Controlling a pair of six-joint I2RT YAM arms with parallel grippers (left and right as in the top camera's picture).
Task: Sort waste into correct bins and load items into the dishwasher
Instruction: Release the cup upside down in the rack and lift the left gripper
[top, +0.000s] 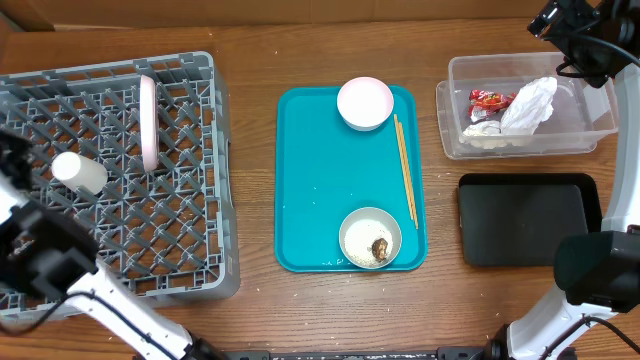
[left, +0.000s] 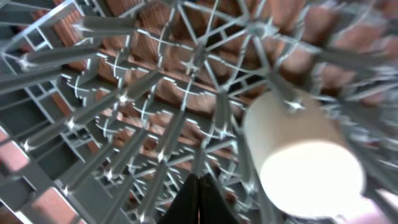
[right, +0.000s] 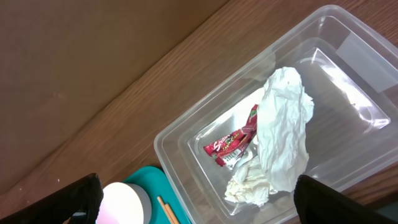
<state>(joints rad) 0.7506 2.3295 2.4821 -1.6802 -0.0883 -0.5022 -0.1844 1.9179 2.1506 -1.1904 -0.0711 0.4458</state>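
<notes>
The grey dishwasher rack (top: 190, 250) stands at the left. The round plate (top: 148, 122) stands on edge in it, and the white cup (top: 80, 172) stands upside down there. My left gripper (left: 199, 196) is shut and empty well above the rack floor (left: 124, 118), beside the cup (left: 305, 155). The clear tub (top: 590, 125) holds the red wrapper (top: 490, 98) and white napkin (top: 528, 102). My right gripper (right: 198, 183) is open and empty above the tub (right: 186, 124). The pink dish (top: 365, 102), chopsticks (top: 404, 165) and the white bowl (top: 370, 238) with rice and a brown lump sit on the tray.
The teal serving tray (top: 310, 180) lies in the middle of the wooden table. The flat black tray (top: 528, 218) lies in front of the clear tub at the right. The right arm's base (top: 600, 270) stands at the front right.
</notes>
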